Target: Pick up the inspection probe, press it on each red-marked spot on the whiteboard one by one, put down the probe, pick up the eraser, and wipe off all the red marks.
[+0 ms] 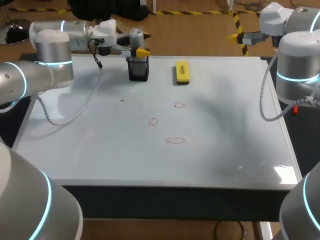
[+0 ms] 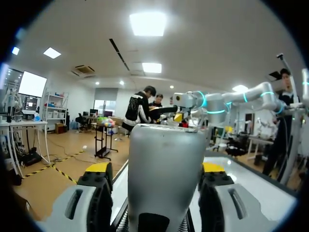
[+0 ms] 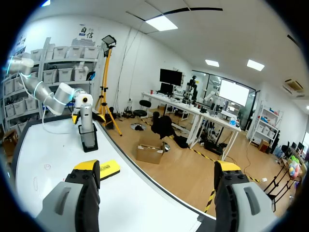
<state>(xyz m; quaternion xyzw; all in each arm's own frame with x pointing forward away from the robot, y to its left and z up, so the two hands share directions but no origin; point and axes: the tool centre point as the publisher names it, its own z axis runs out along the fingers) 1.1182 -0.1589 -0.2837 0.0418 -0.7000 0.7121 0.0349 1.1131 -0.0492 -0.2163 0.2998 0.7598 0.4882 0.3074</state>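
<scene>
**Where are we on the job?**

Right at the start, I'd say. The grey cylindrical inspection probe (image 1: 136,36) stands upright in its black holder (image 1: 138,71) at the far edge of the white board surface (image 1: 100,150) and has not been lifted. My left tool (image 1: 137,51) is at the probe with one yellow-tipped finger on each side. In the left wrist view a sliver of board shows between one finger and the probe's body. So I read the tool as spread around it, not pinching yet.

**And the marks?**

All three are intact: the far red mark (image 1: 179,105), the middle red mark (image 1: 153,122) and the near red mark (image 1: 174,140). Everything is left to do: lifting the probe, pressing each spot, setting the probe down, taking the eraser and wiping.

**The other arm?**

My right tool (image 3: 157,166) hangs beyond the far right corner. Its fingers are wide apart with nothing between them.

**Anything in the way?**

The yellow block eraser (image 1: 182,72) lies near the holder on its right, not touching it. A grey coiled cable (image 1: 75,112) droops from my left arm onto the surface, well apart from the marks. I'd watch that it doesn't drag across them when the arm swings in.
</scene>
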